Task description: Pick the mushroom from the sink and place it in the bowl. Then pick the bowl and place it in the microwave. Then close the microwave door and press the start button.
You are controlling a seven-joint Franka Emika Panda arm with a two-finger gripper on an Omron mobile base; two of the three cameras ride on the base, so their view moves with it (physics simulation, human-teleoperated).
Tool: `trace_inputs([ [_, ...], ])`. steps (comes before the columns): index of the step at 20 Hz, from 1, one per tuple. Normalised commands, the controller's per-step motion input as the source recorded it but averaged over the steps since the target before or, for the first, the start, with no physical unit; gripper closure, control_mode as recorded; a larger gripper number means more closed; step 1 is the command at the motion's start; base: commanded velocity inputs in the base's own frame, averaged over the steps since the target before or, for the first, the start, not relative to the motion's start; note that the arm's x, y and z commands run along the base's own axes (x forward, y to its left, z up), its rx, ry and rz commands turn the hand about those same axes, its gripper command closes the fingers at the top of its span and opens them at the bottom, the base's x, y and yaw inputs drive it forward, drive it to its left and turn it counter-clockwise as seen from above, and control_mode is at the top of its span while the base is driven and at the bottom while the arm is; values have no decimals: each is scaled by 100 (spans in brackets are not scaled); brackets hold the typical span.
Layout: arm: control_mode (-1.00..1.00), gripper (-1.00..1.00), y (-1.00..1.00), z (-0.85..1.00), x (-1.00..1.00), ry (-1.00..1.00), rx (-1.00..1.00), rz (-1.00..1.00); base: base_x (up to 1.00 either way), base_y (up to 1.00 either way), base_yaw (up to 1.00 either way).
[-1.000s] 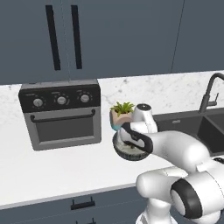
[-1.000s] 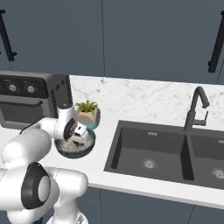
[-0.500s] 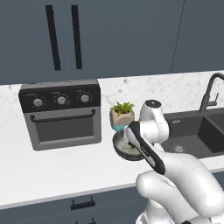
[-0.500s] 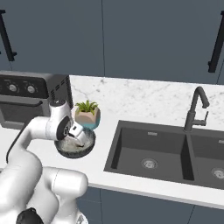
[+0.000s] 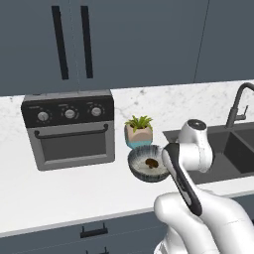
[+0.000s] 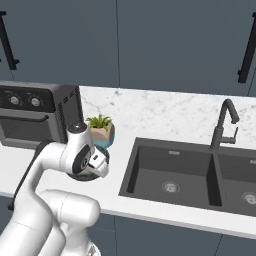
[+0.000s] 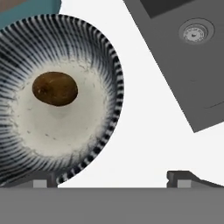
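While the tool [image 7: 111,177] hangs above the bench [image 7: 144,131] with its jaws spread as wide as they go and nothing between them, the mushroom [image 7: 55,89] lies inside the bowl [image 7: 94,52], up toward ten o'clock from the tool in the hand view. One fingertip [image 7: 41,180] sits over the bowl's striped rim at about seven o'clock of the bowl, and the other stands over bare white bench, so the bowl's near edge falls between the jaws without touching them as far as can be told. In the left base view the mushroom [image 5: 152,162] shows as a small brown lump on the pale inside of the bowl [image 5: 139,165], which rests on the bench [image 5: 69,188] just at five o'clock from a small potted plant [image 5: 138,131]. A grey countertop oven [image 5: 69,128] stands at nine o'clock of the plant, and the dark sink [image 6: 172,172] lies at three o'clock of the bowl, apart from it.
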Motion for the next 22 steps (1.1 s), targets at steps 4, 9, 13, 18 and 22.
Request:
trace_inputs([
  [4,-100,-100,-25,0,10,0,17,-1,0,0,0],
  [9,-100,-100,-2,-4,48,11,7,0,0,0,0],
  [13,-100,-100,0,0,33,12,0,0,0,0,0],
  [18,-100,-100,1,-10,31,15,0,0,0,0,0],
  [22,-100,-100,0,-31,13,8,0,0,0,0,0],
])
